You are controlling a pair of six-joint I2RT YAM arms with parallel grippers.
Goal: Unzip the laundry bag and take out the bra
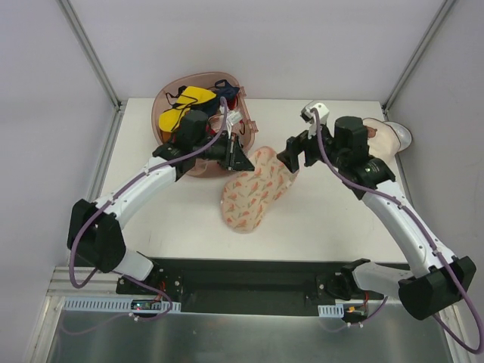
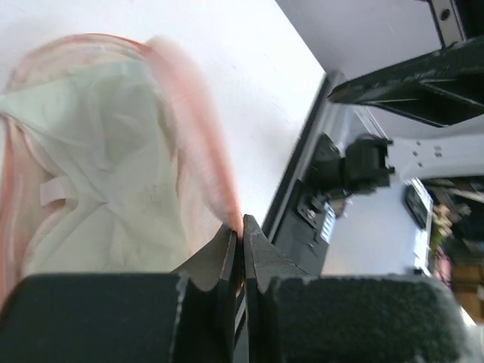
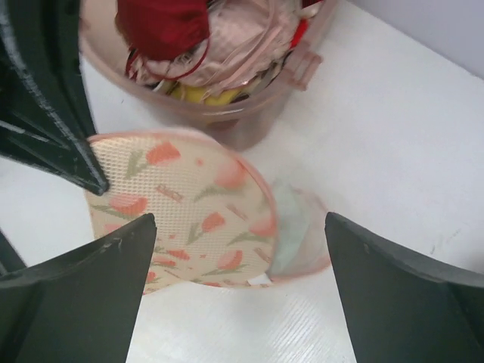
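The laundry bag [image 1: 253, 193], a cream pouch printed with pink-orange tulips, lies flat in the middle of the table. My left gripper [image 1: 243, 157] sits at its upper left edge. In the left wrist view that gripper [image 2: 243, 225] is shut, pinching the bag's pink edging [image 2: 198, 136]. The bag gapes there and the pale mint-white bra [image 2: 98, 144] shows inside. My right gripper [image 1: 291, 159] hovers over the bag's far right end. In the right wrist view it [image 3: 238, 219] stands wide open and holds nothing. Beneath it are the bag [image 3: 181, 204] and a strip of bra [image 3: 291, 219] showing at the opened end.
A pink plastic tub [image 1: 168, 94] with red, yellow and dark garments stands at the back left, right behind the left gripper; its rim [image 3: 253, 106] shows in the right wrist view. A cream rounded container [image 1: 387, 136] lies at the back right behind the right arm.
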